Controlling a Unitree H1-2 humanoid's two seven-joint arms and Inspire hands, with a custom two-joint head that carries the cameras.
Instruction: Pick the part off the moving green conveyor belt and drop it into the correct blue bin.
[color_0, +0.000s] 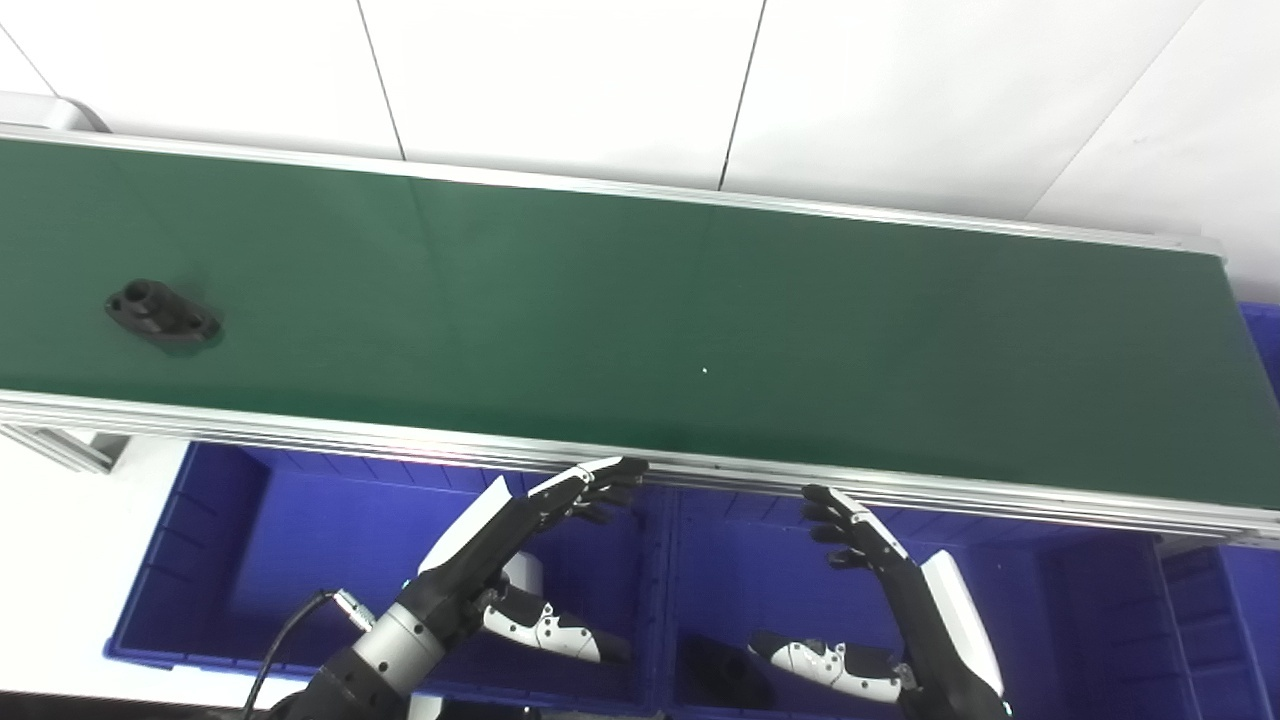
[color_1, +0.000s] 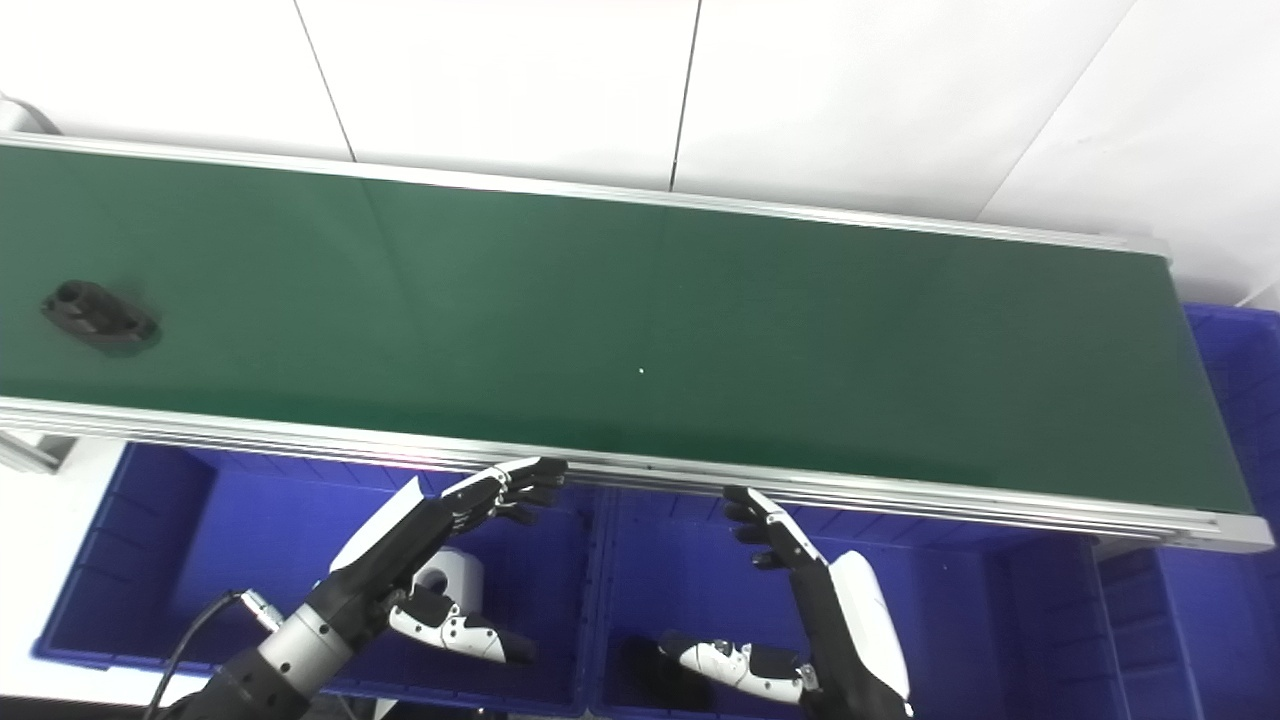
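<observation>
Part (color_0: 162, 316), a small black flanged piece with round openings in its top, lies flat on the green conveyor belt (color_0: 700, 300) at the far left of the scene, a little nearer the belt's near rail than its far rail. Its long axis runs diagonally, from far-left to near-right, so one rounded end points toward the far-left corner and the other toward the near right. Nothing touches it.

The belt stretches across the whole scene from left to right, framed by silver rails, with a white wall behind it.

Below the near rail sit blue bins side by side. The left blue bin (color_0: 250, 540) holds a small white object, mostly hidden by the arm. The middle blue bin (color_0: 1020, 600) holds a dark object at its near edge, too dim to identify. A further blue bin (color_0: 1262, 340) shows at the right end of the belt.

The left robot hand (color_0: 545, 510) hovers over the left bin, fingers stretched and spread, tips close to the rail, holding nothing. The right robot hand (color_0: 870, 545) hovers over the middle bin, also spread open and empty, well apart from the part.
</observation>
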